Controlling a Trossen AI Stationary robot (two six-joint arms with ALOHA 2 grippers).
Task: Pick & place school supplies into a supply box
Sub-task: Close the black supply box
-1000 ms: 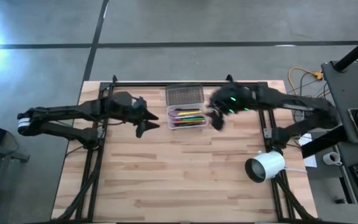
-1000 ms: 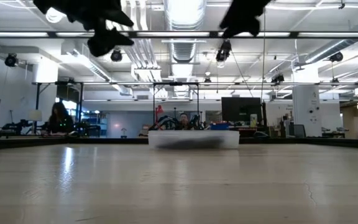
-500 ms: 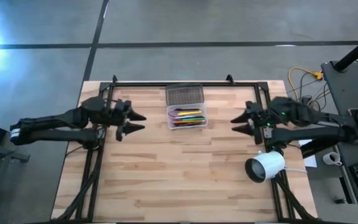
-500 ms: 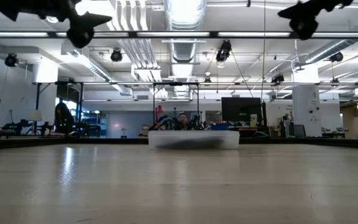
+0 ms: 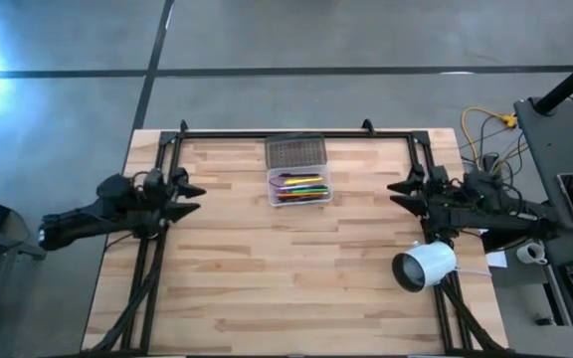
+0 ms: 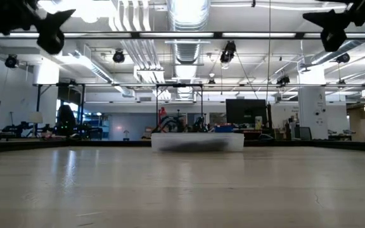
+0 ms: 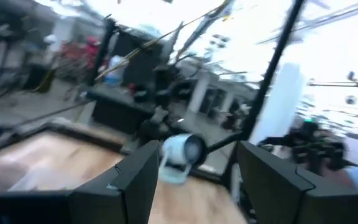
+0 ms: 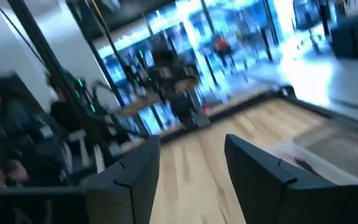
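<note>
My left gripper (image 5: 189, 193) at table's left edge, off wood (image 5: 267, 278), fingers apart, empty. Supply box (image 5: 299, 187) at table's rear centre, grey lid (image 5: 295, 152) swung open behind it, pens and markers (image 5: 301, 186) lying inside; no loose supplies visible on wood. My right gripper (image 5: 399, 191) at right edge, fingers apart, empty, white cylinder (image 5: 425, 266) near it. Judgement: placing looks done, step in hand is parking. Do well: keep both arms high and wide, clear of open lid, avoid clipping cylinder.
</note>
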